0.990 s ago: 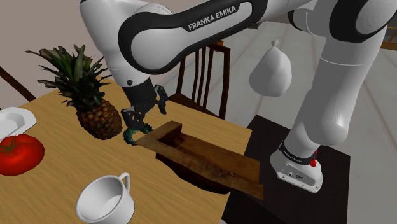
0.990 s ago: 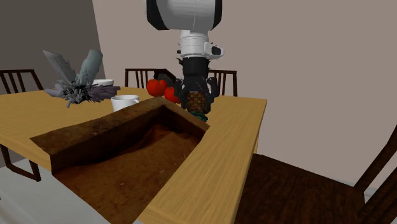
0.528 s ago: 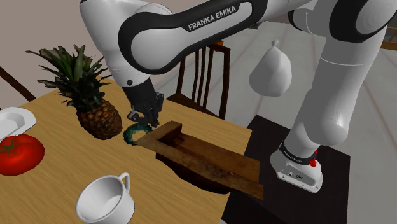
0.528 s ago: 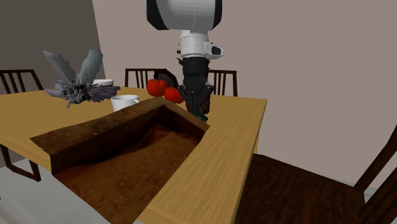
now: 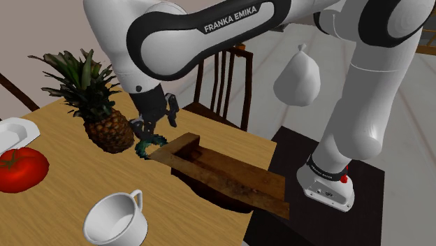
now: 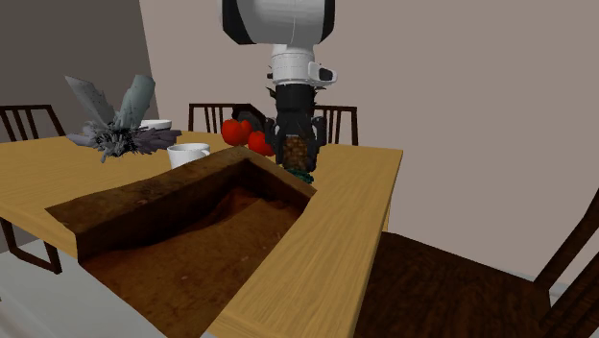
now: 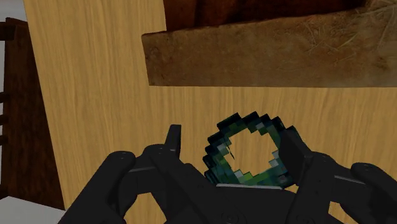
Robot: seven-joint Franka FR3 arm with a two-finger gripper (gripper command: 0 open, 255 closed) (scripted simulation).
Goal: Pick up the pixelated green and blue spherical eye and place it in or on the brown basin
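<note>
Turned about its own axis since half a second ago, the gripper (image 7: 232, 143) now shows both fingers broadside again in the second exterior view instead of edge-on, and its height over the table looks unchanged. Its fingers (image 7: 173, 139) stand spread, holding nothing. Between them the pixelated green and blue eye (image 7: 216, 153) lies flat on the wooden table (image 7: 95, 95), drawn as a ring with the wood showing through its middle.

It is not centred in the gap. It crowds the finger away from the table's edge, perhaps touching it, though I cannot tell. A clear strip of wood separates it from the finger on the edge side. Closing as things stand would likely push the eye sideways before the pinch settles, so I judge a small shift toward the crowded finger, then a short descent, comes first.

Just beyond the fingertips runs the rough rim of the brown basin (image 7: 267, 60), close to the eye but apart from it.

From the shoulder view the gripper (image 5: 150, 133) hangs over the eye (image 5: 144, 147). The pineapple (image 5: 105, 129) is just to the shoulder view's left, and the near end of the basin (image 5: 223, 175) is just to its right. The carry should therefore be short: up, then rightward and nearer over the rim. A white cup (image 5: 115, 216) and a tomato (image 5: 21, 168) sit well apart on the near side.
</note>
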